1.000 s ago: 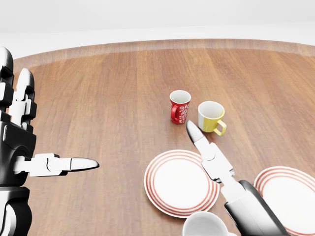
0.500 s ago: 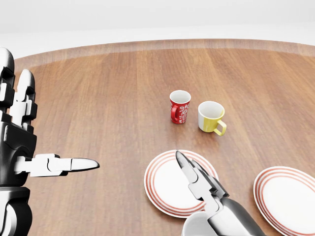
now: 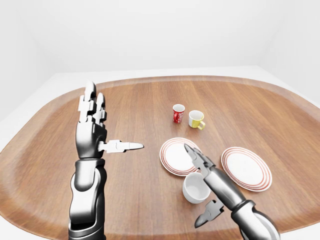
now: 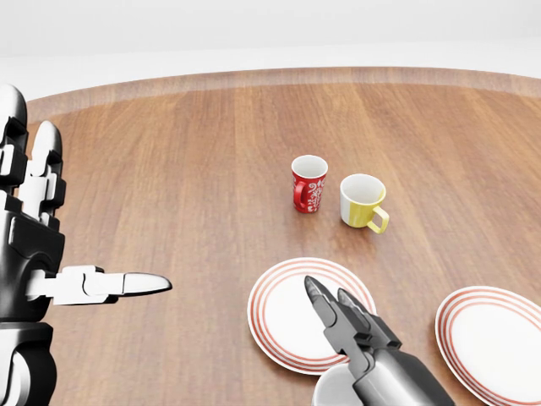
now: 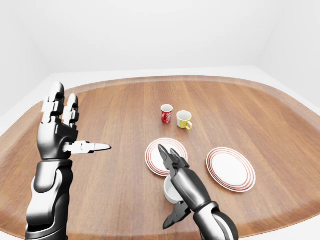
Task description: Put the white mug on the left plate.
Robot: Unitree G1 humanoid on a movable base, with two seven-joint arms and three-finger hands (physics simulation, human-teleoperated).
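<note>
Right hand (image 3: 201,161) drawn back; left-eye view shows whole white mug (image 3: 195,188).

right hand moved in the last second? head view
Yes. The right hand pulled back toward the view's bottom: its fingertips reached up near the yellow mug earlier, and now lie over the left plate, above the white mug.

A plain white mug (image 3: 195,188), white plates (image 3: 176,156) ringed in red, a red white-patterned cup (image 4: 308,184), brown wood-grain table (image 4: 186,169).
</note>
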